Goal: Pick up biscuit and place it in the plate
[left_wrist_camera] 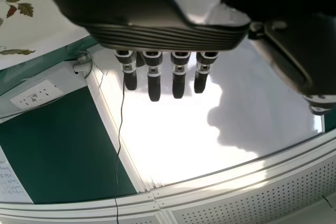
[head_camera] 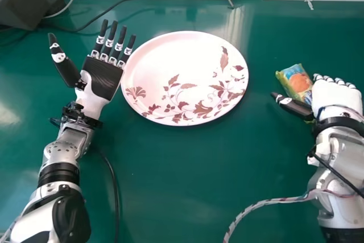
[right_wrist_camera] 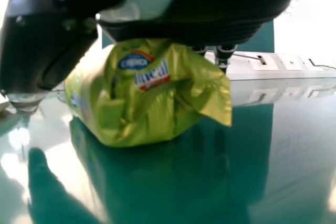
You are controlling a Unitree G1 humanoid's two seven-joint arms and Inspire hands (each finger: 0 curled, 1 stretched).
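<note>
- Right hand (head_camera: 335,96) right at the biscuit packet (head_camera: 297,81), likely for pickup; gripping or not, can't tell!
- Packet sits right of the plate (head_camera: 170,61), handy for a short carry.
- Plate's flat on the counter (head_camera: 187,180), ready to receive.
- Left hand (head_camera: 105,79) idles open beside it.

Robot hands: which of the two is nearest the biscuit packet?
The right robot hand, at the head view's right, immediately next to the biscuit packet; the left robot hand is across the plate, open, palm up.
</note>
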